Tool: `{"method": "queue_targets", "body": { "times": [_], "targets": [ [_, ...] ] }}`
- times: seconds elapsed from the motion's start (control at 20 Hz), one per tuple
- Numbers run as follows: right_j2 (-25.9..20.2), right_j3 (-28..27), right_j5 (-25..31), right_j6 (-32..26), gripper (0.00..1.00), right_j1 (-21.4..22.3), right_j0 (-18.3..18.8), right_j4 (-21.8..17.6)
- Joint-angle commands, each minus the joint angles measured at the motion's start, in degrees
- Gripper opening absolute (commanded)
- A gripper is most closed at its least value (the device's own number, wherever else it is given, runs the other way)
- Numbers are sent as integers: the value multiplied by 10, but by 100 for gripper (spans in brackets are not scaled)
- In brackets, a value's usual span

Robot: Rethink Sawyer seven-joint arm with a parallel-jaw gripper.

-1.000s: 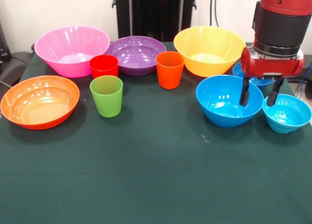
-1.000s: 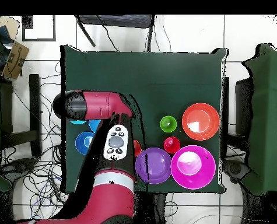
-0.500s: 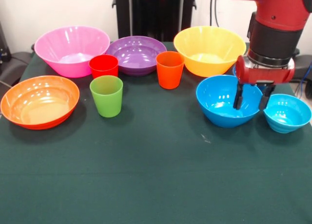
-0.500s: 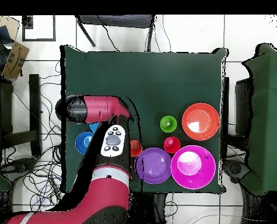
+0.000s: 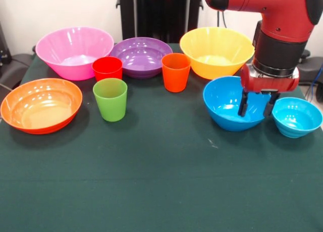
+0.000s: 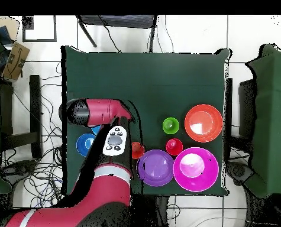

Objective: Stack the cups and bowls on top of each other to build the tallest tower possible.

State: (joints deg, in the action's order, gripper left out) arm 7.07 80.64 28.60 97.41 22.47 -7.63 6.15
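Note:
My gripper [image 5: 256,109] is open and hangs low at the right rim of the large blue bowl [image 5: 227,104]; one finger is inside the bowl and the other just outside it. The small cyan bowl [image 5: 298,117] sits right beside it. Behind stand the yellow bowl [image 5: 216,51], purple bowl [image 5: 141,56] and pink bowl [image 5: 74,51], with the orange bowl [image 5: 40,104] at the left. The red cup [image 5: 107,68], green cup [image 5: 110,99] and orange cup [image 5: 175,71] stand upright between them. Nothing is stacked. In the overhead view the arm [image 6: 104,110] hides the blue bowl.
The dark green table [image 5: 161,181] stretches bare in front of the row of bowls. In the overhead view a small dark blue bowl [image 6: 84,145] sits by the table's left edge beside the arm. Chairs and cables surround the table.
The gripper has come down and shifted left in the front view, still at the blue bowl's right rim. The bowls and cups have not moved.

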Motion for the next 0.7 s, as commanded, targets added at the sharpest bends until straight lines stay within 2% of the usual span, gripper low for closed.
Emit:
{"method": "queue_targets", "body": {
  "times": [0.05, 0.4, 0.7],
  "targets": [
    [-18, -27, 16, 87, 100, -18, -10, -3],
    [-13, -17, 14, 95, 100, -26, -11, 4],
    [-79, 12, -12, 82, 100, 9, 23, 38]
  ]
}}
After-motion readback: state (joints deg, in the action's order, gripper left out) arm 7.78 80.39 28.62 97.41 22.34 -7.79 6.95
